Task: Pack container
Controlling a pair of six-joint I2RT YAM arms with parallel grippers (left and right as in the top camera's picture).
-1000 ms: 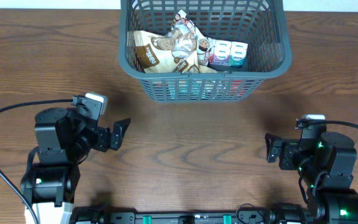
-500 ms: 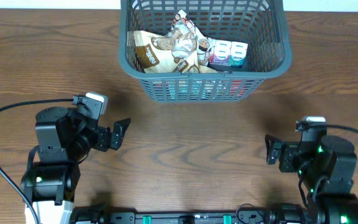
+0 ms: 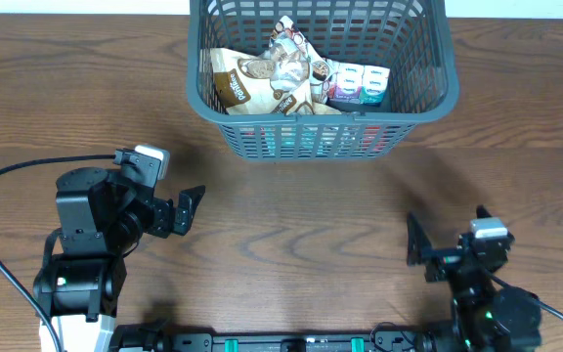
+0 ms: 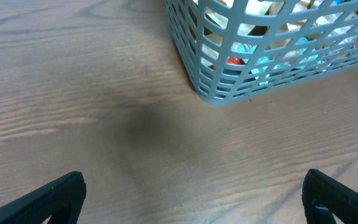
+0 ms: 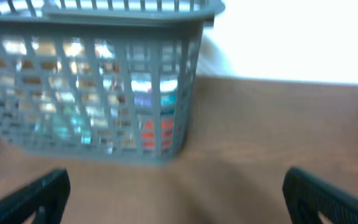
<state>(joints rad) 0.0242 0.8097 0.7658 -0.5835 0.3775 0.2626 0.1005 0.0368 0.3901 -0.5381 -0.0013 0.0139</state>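
Note:
The dark grey mesh container (image 3: pixel 428 93) stands at the back middle of the table and holds several snack packets, a brown and white one (image 3: pixel 252 78) and a blue and white one (image 3: pixel 360 83) among them. It also shows in the left wrist view (image 4: pixel 216 93) and, blurred, in the right wrist view (image 5: pixel 185 81). My left gripper (image 3: pixel 192 208) is open and empty, low at the front left. My right gripper (image 3: pixel 416 241) is open and empty at the front right. Both are well short of the container.
The wooden table (image 3: pixel 301 205) stretches between the two arms and the container. A black cable (image 3: pixel 8 176) loops from the left arm at the left edge. A pale wall shows beyond the table in the right wrist view (image 5: pixel 291 37).
My right arm has drawn back toward the front edge and tilted, its gripper shifting slightly left. The left arm and the container have not moved.

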